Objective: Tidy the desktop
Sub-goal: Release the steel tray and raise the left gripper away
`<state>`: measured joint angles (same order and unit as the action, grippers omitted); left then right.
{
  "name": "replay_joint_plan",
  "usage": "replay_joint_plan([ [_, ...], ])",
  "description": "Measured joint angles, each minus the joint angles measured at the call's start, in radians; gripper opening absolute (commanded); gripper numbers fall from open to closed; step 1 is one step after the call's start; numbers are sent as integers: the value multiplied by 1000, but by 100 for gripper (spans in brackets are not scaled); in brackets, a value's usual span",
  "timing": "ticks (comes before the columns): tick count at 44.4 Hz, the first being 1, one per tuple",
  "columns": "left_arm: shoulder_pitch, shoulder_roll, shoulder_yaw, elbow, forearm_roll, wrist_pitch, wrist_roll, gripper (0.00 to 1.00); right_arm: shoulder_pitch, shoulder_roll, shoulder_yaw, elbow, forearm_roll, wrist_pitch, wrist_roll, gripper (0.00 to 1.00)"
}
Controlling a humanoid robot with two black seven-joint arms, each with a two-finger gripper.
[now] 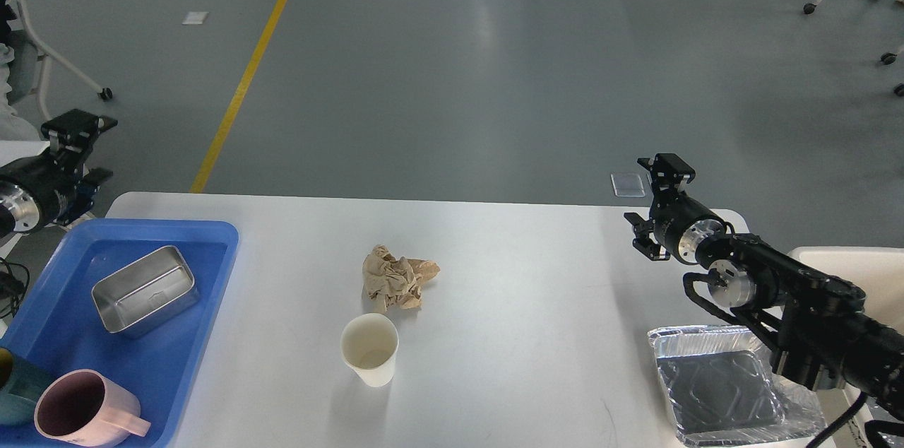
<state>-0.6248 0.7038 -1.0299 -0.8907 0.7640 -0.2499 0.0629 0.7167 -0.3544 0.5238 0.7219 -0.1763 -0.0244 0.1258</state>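
The white desktop (537,292) fills the lower half of the head view. On it lie a crumpled brown paper (395,279), a white paper cup (369,349) standing upright just in front of it, and a foil tray (727,384) at the front right. A blue tray (176,342) at the left holds a steel tin (145,289) and a pink mug (83,410). My left gripper (79,151) is open and empty, raised beyond the tray's back left corner. My right gripper (653,204) is open and empty above the desktop's back right corner.
A teal object (10,391) sits at the blue tray's left edge, partly cut off. A small white table corner (10,151) and a wheeled chair frame (56,59) stand to the left. A white bin rim (847,264) sits at the right beyond the arm.
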Motion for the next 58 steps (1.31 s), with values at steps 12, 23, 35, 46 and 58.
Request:
replay_joint_plan([
  [12,-197,-100,-1,9,-135,-48,78,97,38,-9,7,-11,1,2,6,100],
  [23,-228,-209,-62,89,-512,-59,8,98,63,-12,7,-40,0,-5,9,100],
  [35,-192,-344,-61,249,-719,-78,-313,98,71,-28,6,-75,0,10,9,100],
  [46,-175,-421,-92,290,-821,-105,-201,98,73,-81,-15,-68,-9,132,-6,100],
  [58,-134,-450,-170,312,-939,-193,-41,98,72,-208,-168,35,-320,217,36,100],
])
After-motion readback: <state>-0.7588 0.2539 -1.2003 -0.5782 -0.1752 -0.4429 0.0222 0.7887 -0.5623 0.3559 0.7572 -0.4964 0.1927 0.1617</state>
